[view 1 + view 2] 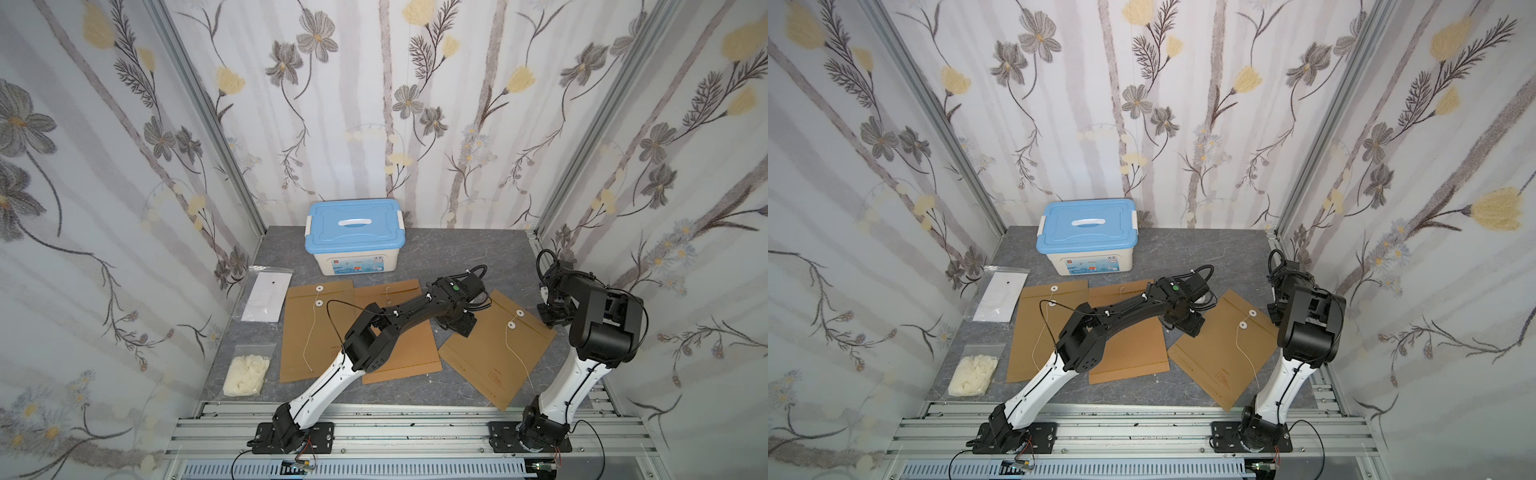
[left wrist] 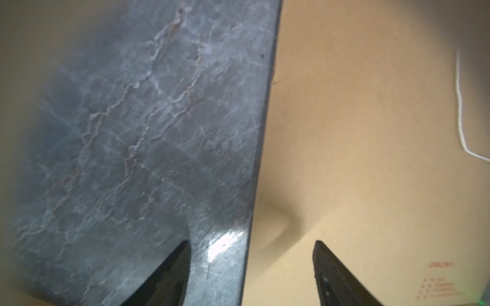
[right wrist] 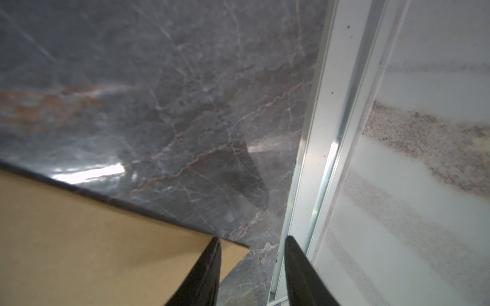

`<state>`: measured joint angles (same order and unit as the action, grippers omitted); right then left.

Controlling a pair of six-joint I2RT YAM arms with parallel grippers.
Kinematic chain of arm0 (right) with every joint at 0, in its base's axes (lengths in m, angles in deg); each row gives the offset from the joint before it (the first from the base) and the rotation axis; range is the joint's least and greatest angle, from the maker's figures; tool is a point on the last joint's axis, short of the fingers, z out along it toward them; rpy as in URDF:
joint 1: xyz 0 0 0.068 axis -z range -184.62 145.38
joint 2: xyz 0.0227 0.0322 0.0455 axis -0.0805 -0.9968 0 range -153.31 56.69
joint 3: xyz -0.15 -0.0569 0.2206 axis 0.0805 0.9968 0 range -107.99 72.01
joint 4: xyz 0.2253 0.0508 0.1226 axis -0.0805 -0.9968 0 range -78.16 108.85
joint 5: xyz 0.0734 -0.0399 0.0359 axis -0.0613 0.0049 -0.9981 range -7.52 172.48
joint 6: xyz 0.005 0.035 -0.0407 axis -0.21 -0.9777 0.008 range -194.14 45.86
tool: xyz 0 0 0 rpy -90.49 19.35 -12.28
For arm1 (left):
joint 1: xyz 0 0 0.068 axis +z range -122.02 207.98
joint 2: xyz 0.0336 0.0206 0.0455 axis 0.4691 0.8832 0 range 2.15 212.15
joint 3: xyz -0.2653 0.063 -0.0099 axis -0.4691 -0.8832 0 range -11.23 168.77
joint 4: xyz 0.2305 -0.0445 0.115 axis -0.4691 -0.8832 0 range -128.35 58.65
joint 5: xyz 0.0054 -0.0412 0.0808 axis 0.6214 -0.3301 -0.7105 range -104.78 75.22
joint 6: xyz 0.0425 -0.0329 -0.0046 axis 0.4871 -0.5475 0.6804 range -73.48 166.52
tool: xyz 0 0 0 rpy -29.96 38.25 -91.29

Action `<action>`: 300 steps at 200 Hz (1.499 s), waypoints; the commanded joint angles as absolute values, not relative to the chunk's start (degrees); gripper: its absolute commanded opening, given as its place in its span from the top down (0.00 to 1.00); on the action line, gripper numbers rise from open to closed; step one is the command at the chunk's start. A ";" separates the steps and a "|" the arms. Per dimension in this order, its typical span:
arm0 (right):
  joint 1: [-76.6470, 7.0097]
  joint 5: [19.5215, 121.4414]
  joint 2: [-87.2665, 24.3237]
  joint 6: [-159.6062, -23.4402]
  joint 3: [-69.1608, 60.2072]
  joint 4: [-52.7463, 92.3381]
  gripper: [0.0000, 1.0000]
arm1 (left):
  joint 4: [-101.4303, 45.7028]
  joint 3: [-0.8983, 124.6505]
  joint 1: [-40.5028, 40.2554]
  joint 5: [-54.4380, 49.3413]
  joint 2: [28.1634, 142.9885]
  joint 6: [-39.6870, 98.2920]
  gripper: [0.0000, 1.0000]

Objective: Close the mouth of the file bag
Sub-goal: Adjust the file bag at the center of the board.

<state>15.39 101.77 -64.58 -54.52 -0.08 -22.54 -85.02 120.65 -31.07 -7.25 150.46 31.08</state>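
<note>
The left gripper (image 2: 251, 242) stands open, one finger over the table (image 2: 132, 132) and one over the bag (image 2: 358, 132), straddling its edge. The right gripper (image 3: 252, 238) is parted too, clamping nothing, with the bag's corner between its fingers. The bag lies flat between the arms with its string (image 2: 459, 106) loose, so I'd pin the paper with one gripper and pinch the string low with the other.

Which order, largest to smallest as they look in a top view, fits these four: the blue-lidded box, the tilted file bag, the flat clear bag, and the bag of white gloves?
1. tilted file bag
2. blue-lidded box
3. flat clear bag and bag of white gloves: these look too alike to rank.
</note>
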 commanded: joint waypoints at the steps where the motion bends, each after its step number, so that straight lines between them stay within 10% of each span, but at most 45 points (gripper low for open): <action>1: 14.95 87.00 -66.44 -54.25 0.56 -14.72 0.58 | -96.27 121.17 -34.35 -4.17 156.45 30.38 0.27; 121: 13.71 93.52 -66.57 -56.17 0.09 -14.47 0.60 | -100.91 126.23 -33.81 -4.15 163.24 30.52 0.80; 139: 13.80 97.86 -65.30 -57.48 -1.63 -15.80 0.62 | -100.87 126.25 -33.54 -3.96 163.33 30.40 1.00; 229: 7.25 84.19 -47.79 -78.39 -7.86 -31.09 0.61 | -93.10 120.61 -26.09 -1.37 158.32 23.77 1.00; 300: 6.69 64.30 -26.84 -100.81 17.62 -43.22 0.46 | -87.54 115.88 -24.07 -2.85 155.16 20.68 1.00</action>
<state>6.72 72.55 -30.75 -92.05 11.55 -37.97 -82.17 120.65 -24.14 11.79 153.10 22.43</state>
